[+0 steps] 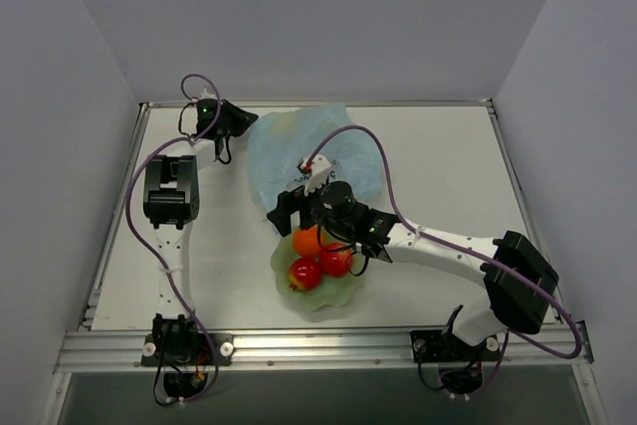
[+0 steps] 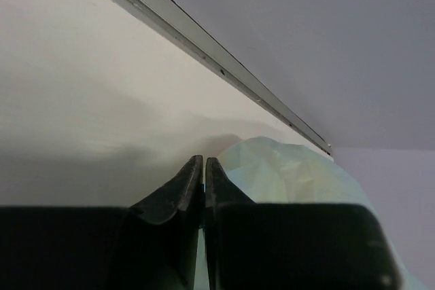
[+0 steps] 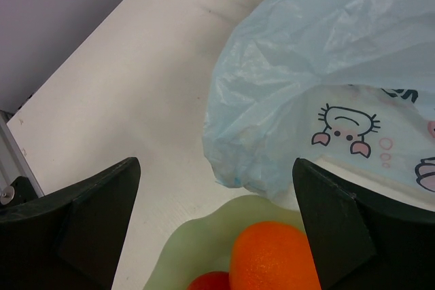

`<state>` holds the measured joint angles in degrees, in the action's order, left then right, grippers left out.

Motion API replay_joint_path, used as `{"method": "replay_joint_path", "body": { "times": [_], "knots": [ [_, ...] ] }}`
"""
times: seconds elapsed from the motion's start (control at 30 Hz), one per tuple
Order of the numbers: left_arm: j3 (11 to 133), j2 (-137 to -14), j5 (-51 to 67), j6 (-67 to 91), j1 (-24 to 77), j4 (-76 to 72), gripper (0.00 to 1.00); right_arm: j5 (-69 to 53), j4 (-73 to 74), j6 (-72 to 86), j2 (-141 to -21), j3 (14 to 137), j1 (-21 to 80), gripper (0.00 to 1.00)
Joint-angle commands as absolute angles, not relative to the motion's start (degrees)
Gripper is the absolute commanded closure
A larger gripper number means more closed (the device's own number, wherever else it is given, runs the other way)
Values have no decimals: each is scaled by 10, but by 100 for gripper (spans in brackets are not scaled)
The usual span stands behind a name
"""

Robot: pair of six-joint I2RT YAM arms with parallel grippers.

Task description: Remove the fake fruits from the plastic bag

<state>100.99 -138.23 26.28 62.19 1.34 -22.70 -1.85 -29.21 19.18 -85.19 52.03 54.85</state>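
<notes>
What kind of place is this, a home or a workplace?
Most likely a robot test cell in a laboratory: plain grey walls enclose a white table, and the left arm and right arm are bolted to its metal rail.

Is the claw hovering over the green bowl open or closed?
Open. In the right wrist view the right gripper's two fingers stand wide apart, nothing between them; the orange and bowl lie below.

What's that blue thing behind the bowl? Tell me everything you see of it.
It is a thin, crinkly, translucent light-blue plastic bag with a white patch of cartoon creatures. It lies slumped on the table, its near edge at the green bowl; the shut left gripper is just beside its far corner.
</notes>
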Motion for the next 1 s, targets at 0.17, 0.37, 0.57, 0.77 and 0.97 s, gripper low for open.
{"method": "replay_joint_path", "body": {
  "times": [0.17,0.37,0.57,0.77,0.97],
  "knots": [
    [1013,-1316,279,623,32,-279,98,89,-322,175,-788,491,550,12],
    [973,-1236,295,648,52,-327,98,144,-330,180,-745,446,546,14],
    [946,-1168,294,653,69,-353,98,185,-316,200,-701,391,527,26],
    [944,-1181,287,632,67,-299,98,190,-302,232,-678,367,504,39],
    [944,-1216,286,636,62,-302,98,188,-282,239,-714,376,504,50]
  ]
}}
